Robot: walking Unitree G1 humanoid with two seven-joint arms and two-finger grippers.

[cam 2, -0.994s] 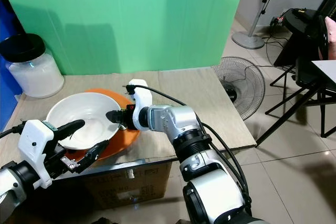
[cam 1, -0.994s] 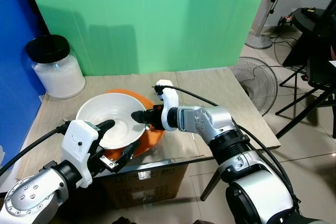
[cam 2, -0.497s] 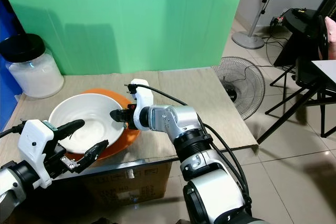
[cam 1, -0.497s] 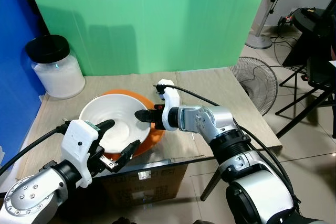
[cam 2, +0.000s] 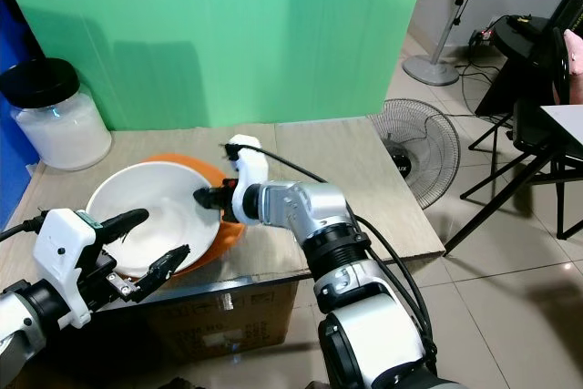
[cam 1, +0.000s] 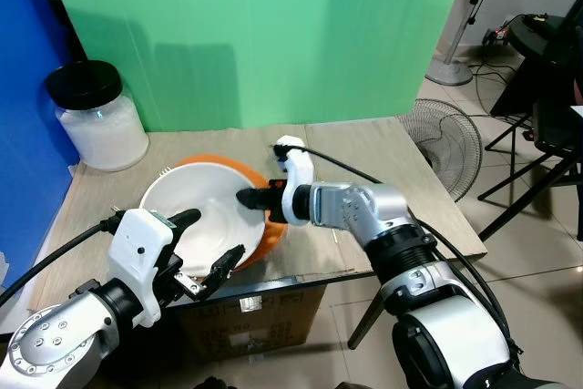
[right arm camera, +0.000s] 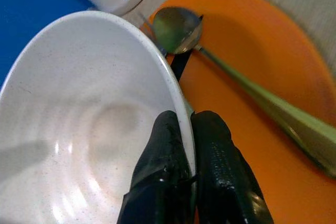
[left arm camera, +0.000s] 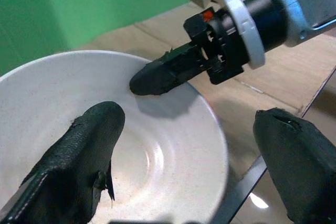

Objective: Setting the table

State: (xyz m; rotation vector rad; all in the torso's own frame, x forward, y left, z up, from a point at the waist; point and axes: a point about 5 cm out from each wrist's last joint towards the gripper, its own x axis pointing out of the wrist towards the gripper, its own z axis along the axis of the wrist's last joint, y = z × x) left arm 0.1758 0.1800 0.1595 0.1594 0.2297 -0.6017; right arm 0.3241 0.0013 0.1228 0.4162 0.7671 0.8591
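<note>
White bowl (cam 1: 205, 220) sits tilted on the orange plate (cam 1: 270, 236) near front edge of the wooden table (cam 1: 392, 157), its right rim raised. Right gripper (cam 1: 248, 198) is clamped on bowl's right rim: one finger inside, one outside, w/ the rim pinched between them, as the right wrist view shows close up (right arm camera: 190, 182). Under the raised side, a spoon (right arm camera: 178, 29) lies on the plate w/ its green handle running off across the orange surface; a dark utensil handle lies beside it, partly hidden by the bowl. Left gripper (cam 1: 208, 245) hovers at bowl's near-left side, fingers spread wide, upper one over the rim and lower one out past the plate edge, holding nothing. Back left on table: glass jar w/ black lid (cam 1: 95, 117), close to bowl. Green backdrop (cam 1: 273, 34) behind table; floor fan (cam 1: 444, 143) on tiles to the right
</note>
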